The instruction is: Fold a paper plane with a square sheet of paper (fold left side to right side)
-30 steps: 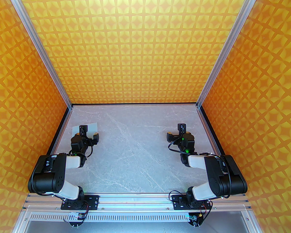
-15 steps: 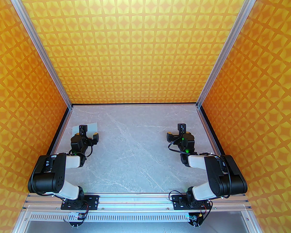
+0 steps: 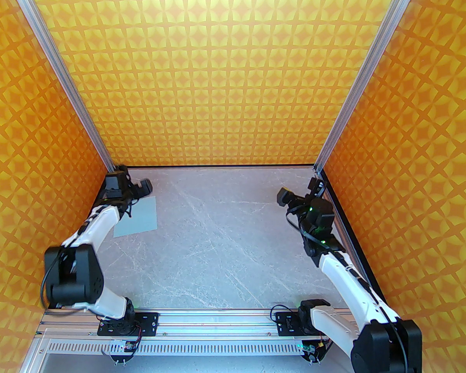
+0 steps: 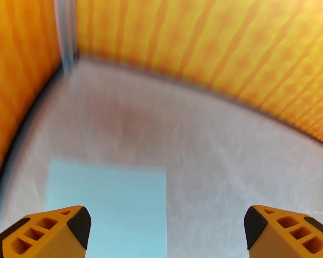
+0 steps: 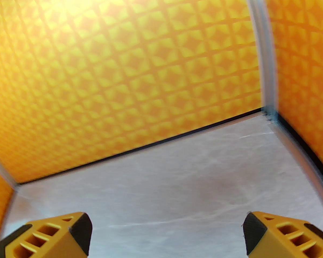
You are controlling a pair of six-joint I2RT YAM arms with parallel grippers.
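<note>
Square sheet of paper (image 3: 139, 218) flat on marbled table (image 3: 225, 243); orange walls (image 3: 217, 91) around

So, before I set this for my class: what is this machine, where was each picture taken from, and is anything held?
These are two black-and-white robot arms, the left arm and the right arm, bolted at the near edge of a grey marble-look table inside orange patterned walls. The wide picture comes from a camera above and behind them. The other two come from a camera on each wrist, looking past orange fingertips. A flat pale light-blue square sheet of paper lies on the table near the far left corner, by the left arm's jaws. Both pairs of jaws are open and hold nothing.
</note>
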